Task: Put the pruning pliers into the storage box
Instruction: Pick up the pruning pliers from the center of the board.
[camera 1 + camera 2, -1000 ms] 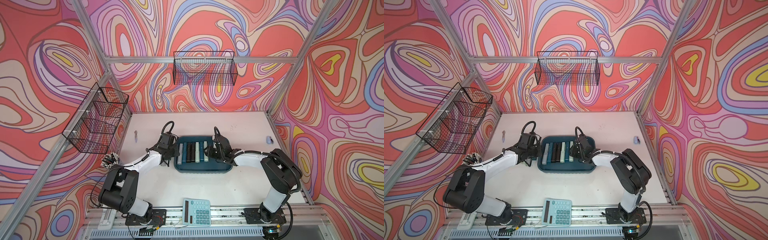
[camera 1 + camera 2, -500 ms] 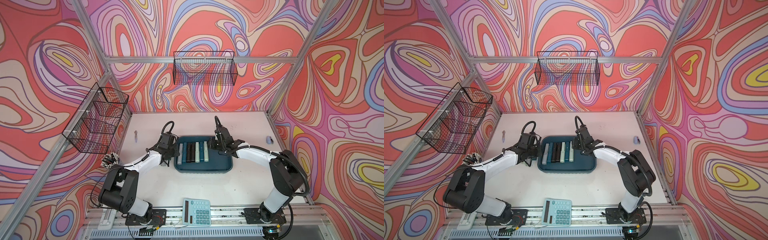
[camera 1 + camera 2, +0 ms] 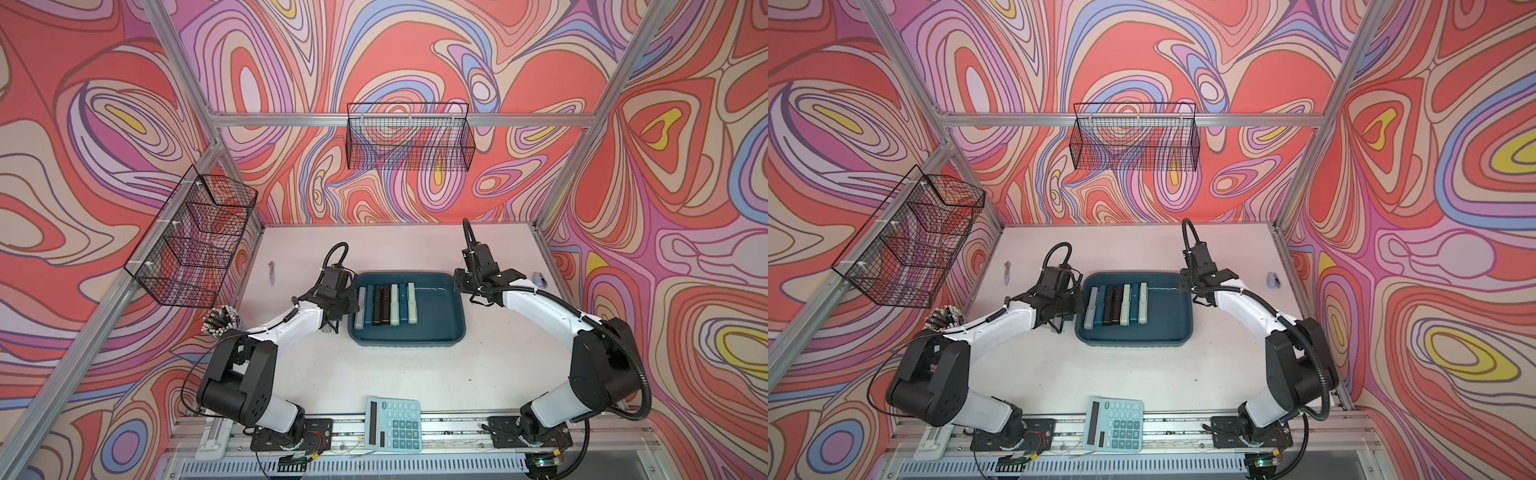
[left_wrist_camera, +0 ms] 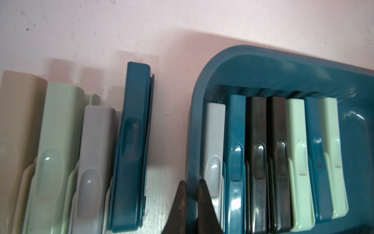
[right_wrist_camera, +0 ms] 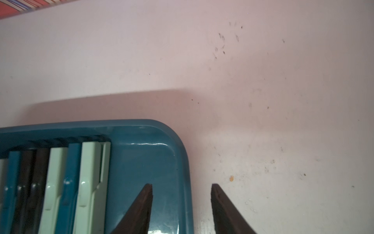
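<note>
Half storage box (image 3: 437, 318) bare; left hand (image 4: 191, 184) pinches rim.

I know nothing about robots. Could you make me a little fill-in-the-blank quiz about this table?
1. The storage box holds ___ pruning pliers.
2. The left gripper is shut on the box's ___.
3. The right gripper has its jaws ___, holding nothing.
4. Outside the box, the nearest loose pliers are dark ___.
Missing words: seven; rim; open; teal.
</note>
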Controlling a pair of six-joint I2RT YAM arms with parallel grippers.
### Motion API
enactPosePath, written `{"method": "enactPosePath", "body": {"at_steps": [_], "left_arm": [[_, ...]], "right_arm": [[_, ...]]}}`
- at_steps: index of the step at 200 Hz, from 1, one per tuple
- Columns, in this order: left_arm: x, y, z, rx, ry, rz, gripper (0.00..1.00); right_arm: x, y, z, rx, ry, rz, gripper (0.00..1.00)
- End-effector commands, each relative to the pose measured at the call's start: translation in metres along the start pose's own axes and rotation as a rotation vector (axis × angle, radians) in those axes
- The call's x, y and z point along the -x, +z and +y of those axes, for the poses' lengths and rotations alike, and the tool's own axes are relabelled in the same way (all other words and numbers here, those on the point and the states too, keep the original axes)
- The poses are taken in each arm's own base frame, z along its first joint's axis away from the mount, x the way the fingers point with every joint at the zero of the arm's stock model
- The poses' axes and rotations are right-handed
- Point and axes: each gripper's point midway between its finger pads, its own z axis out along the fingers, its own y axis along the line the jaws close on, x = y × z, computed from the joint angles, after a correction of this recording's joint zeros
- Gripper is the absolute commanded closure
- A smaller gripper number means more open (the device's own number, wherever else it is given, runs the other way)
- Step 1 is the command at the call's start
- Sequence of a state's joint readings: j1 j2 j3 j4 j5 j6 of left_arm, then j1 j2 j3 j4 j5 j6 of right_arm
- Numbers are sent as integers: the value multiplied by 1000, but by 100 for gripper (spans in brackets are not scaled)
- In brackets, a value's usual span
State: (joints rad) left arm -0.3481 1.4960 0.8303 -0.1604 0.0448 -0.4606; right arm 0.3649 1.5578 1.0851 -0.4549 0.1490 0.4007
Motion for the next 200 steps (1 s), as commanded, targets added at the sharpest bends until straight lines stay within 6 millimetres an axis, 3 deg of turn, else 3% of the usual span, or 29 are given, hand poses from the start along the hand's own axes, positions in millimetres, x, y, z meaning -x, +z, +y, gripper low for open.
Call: {"method": "enactPosePath", "body": {"at_steps": [1,25,67,112,170,200], "left_arm": [[-10,5,-5,-11,5,44,94],[-10,3,-7,-12,10,45,91],[-10,-1,-4,0,14,38,87],[-8,-5,0,25,11,29,80],[2,-15,4,59,25,1,55],[-2,-19,10,91,31,15,49]], "right_arm": [[-31,11,-15,-28,-34,96,51],[-44,24,-13,-2,-26,126,53],[-44,36,-9,14,-27,120,61],[-43,43,-13,8,-15,115,78],[-39,46,-31,-12,5,108,89],[-32,42,-40,-18,10,94,89]]}}
